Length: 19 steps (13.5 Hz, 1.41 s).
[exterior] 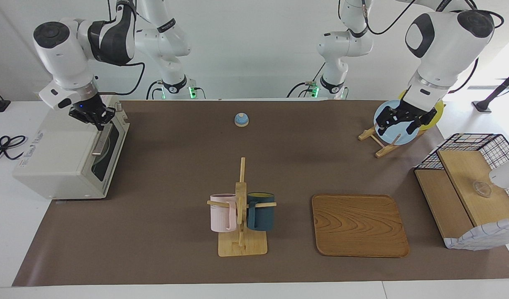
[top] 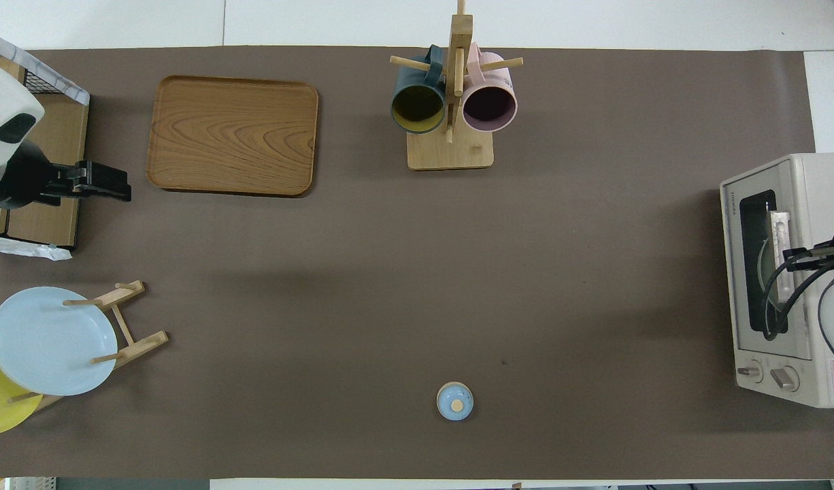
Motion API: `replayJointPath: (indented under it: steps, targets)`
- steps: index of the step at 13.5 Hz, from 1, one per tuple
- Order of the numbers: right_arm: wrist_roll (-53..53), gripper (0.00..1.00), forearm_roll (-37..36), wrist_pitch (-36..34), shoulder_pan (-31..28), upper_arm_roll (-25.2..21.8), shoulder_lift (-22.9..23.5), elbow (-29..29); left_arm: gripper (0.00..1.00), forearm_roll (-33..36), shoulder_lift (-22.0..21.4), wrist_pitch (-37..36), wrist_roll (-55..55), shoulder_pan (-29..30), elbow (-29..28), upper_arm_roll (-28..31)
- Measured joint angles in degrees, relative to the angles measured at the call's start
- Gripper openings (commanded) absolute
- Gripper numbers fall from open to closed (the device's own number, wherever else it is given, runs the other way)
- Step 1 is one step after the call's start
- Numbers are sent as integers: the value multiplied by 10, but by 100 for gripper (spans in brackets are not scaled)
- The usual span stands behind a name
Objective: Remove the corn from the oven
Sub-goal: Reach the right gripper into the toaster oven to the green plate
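The cream-white oven [exterior: 59, 153] [top: 818, 204] stands at the right arm's end of the table with its dark glass door closed. My right gripper [exterior: 99, 123] [top: 791, 255] is shut, its fingertips at the middle of the door's metal bar handle [exterior: 101, 142] [top: 779, 235]. Whether they touch the bar I cannot tell. The corn is hidden; only a pale plate rim shows through the glass. My left gripper [exterior: 395, 126] [top: 121, 189] hangs open and holds nothing, in the air at the left arm's end of the table.
A mug rack [exterior: 242, 216] with a pink and a dark blue mug stands mid-table, beside a wooden tray [exterior: 359, 224]. A small blue knob [exterior: 241, 119] lies nearer the robots. A plate rack [exterior: 379, 145] and a wire basket [exterior: 466, 141] with wooden shelves stand at the left arm's end.
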Motion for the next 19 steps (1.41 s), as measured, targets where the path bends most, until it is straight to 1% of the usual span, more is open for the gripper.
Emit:
replayJointPath:
  steps: [4, 7, 12, 16, 19]
  targets:
    - [2, 0, 0, 30, -12, 0, 10, -20, 100, -7, 55, 53, -1, -1, 1, -3]
    - [2, 0, 1, 32, -16, 0, 15, -20, 100, -13, 77, 80, -1, -2, 1, -4]
    - [25, 0, 1, 32, -15, 2, 16, -20, 100, -18, 79, 83, -1, -3, 4, -4]
    - [69, 0, 7, 29, 12, 5, 20, -23, 100, -23, 79, 83, -2, -3, 7, -4]
    - [81, 0, 25, 29, 18, 8, 24, -24, 100, -27, 79, 84, -2, -3, 11, -4]
